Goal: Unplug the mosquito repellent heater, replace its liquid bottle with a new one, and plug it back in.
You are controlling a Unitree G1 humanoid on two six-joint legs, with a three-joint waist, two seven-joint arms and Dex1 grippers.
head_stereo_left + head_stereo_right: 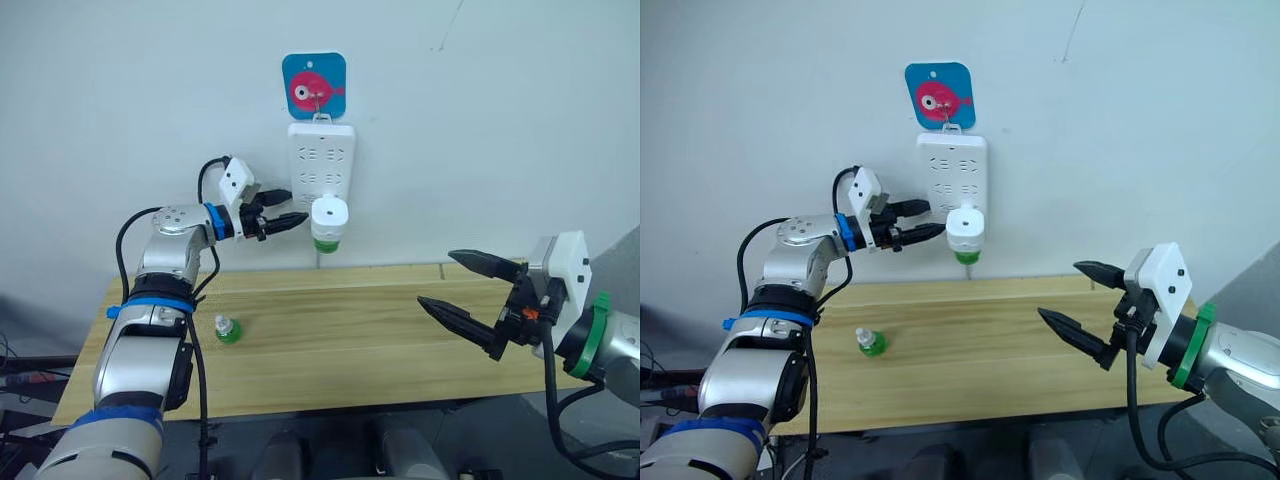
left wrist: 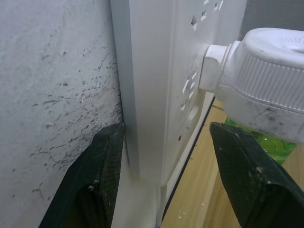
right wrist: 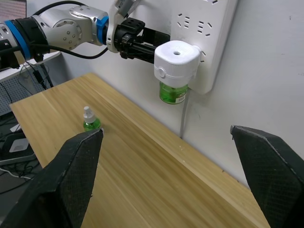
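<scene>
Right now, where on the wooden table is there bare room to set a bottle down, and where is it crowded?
The wooden table is bare between the small green bottle near its left end and the open right gripper over its right end. The tight spot is at the wall: the open left gripper sits beside the heater plugged into the power strip.

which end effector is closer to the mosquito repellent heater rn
Left. The left end effector is open right beside the mosquito repellent heater, straddling the power strip's edge. The right end effector is open, well away over the table's right side.
</scene>
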